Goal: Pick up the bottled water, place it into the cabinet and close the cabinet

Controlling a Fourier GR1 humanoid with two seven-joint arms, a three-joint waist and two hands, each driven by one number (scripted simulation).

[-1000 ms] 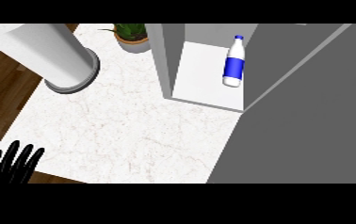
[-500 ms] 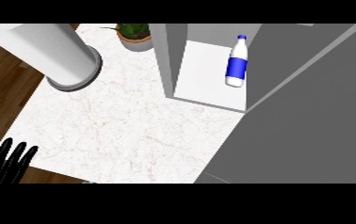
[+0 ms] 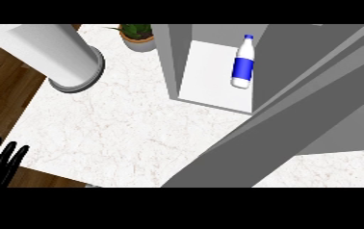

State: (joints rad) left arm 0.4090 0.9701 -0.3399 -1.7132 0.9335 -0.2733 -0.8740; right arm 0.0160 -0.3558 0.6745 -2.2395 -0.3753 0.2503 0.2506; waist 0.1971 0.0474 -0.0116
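Now, at the lower left edge of the frame I see my left hand [image 3: 10, 161], fingers straight and pointing up, holding nothing. Upper left stands a large white cylinder [image 3: 60, 55] on the marble counter [image 3: 121, 132]; a potted plant [image 3: 138, 35] sits top centre. Right of it, the bottled water [image 3: 243, 68] lies inside the open cabinet [image 3: 213, 86]. Its grey door [image 3: 284, 122] crosses the right side. My right hand isn't visible.

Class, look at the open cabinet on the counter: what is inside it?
Inside the cabinet a bottled water with a blue label and cap lies on the white shelf. The grey door stands open, so the cabinet's inside is in view across to its right wall.
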